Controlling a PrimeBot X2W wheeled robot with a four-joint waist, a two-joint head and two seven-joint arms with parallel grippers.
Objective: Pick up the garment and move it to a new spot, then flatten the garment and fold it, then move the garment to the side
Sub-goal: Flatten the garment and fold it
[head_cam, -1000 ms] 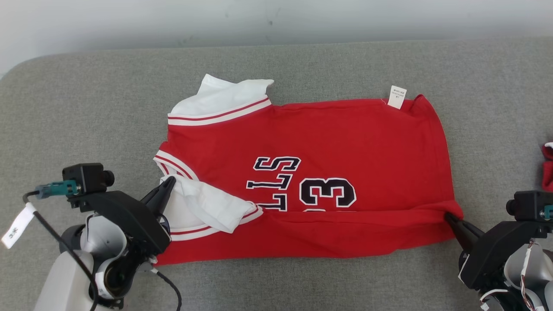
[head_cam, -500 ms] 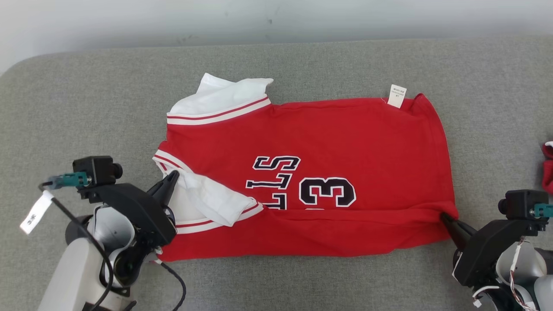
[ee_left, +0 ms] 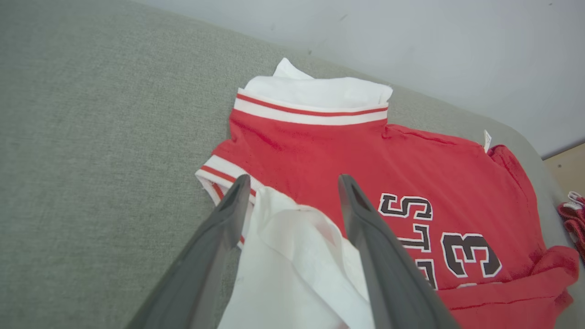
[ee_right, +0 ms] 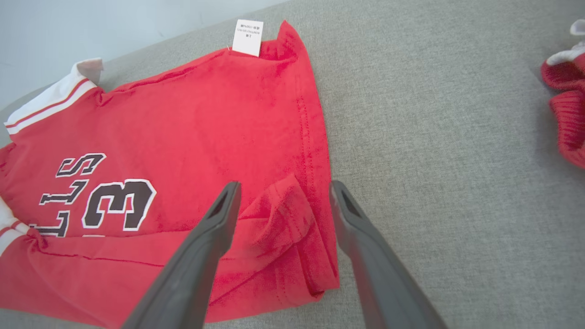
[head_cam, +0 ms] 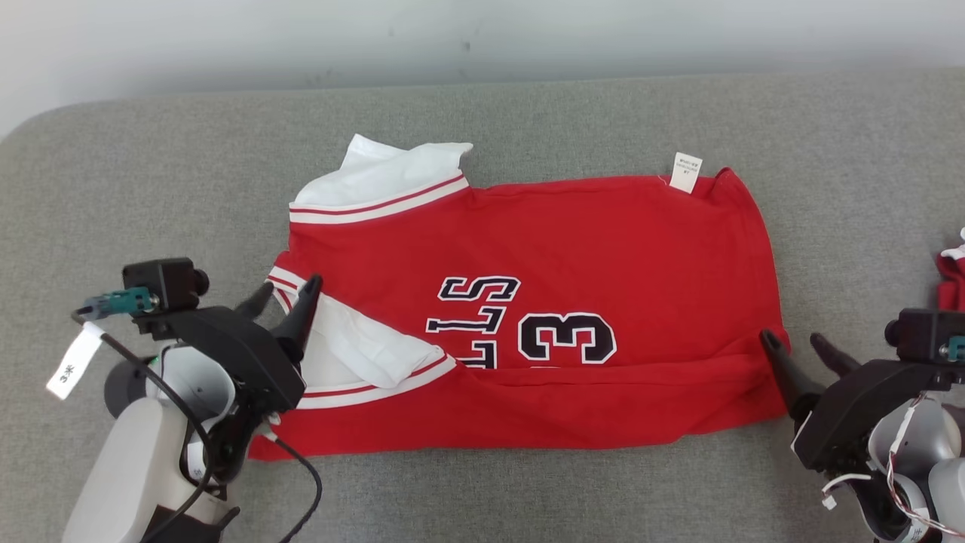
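While the left gripper (head_cam: 285, 296) and right gripper (head_cam: 791, 341) stand spread, the red, white-trimmed fabric jersey (head_cam: 588, 256) lies lengthwise left-to-right, sleeves toward the robot's left, showing black "LLS" and "3".

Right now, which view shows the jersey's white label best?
The right wrist view: the label is largest there, its print lines visible. The head view shows it small at the jersey's far edge; the left wrist view, a tiny sliver.

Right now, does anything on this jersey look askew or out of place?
Yes. The near white sleeve lies crumpled and flopped over the red jersey beside the open left gripper. The folded edge's corner is bunched up between the fingers of the open right gripper, so the fold looks uneven.
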